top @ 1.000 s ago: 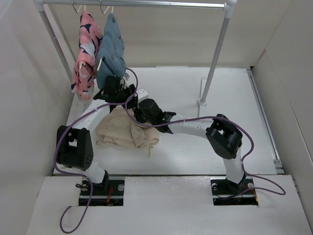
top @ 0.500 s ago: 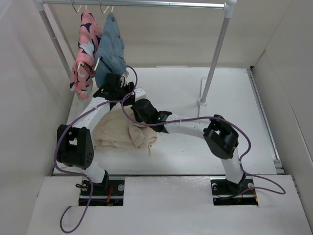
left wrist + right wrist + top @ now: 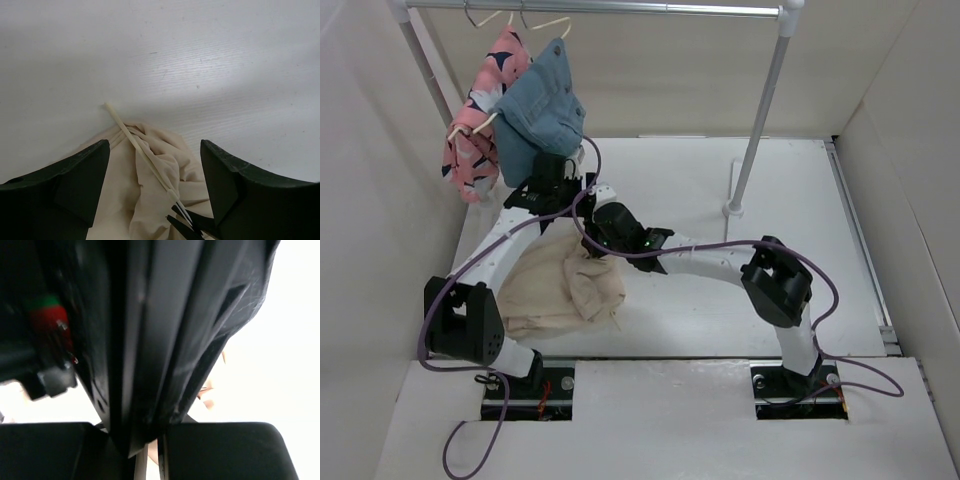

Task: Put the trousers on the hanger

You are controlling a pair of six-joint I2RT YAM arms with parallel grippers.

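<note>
The beige trousers (image 3: 555,295) lie crumpled on the table, near left of centre. In the left wrist view the cream hanger (image 3: 139,149) lies as a thin bar across the trousers (image 3: 120,200). My left gripper (image 3: 155,150) is open above them, its black fingers (image 3: 60,190) wide on both sides of the bar, holding nothing. In the top view it (image 3: 555,182) is just beyond the cloth. My right gripper (image 3: 596,240) sits at the cloth's far edge; its thin tips pinch the hanger's far end. Its own view is mostly blocked by a dark arm, with its fingers (image 3: 220,452) nearly together.
A grey rail (image 3: 620,7) spans the back on two posts, the right post (image 3: 760,110) standing on a foot on the table. A pink patterned garment (image 3: 475,130) and a blue denim garment (image 3: 540,105) hang at its left end, tilted, just above my left gripper. White walls enclose both sides.
The trousers slid toward the near left and spread out. The left arm's elbow dropped toward the near left. Both hung garments swung round, their near ends to the left.
</note>
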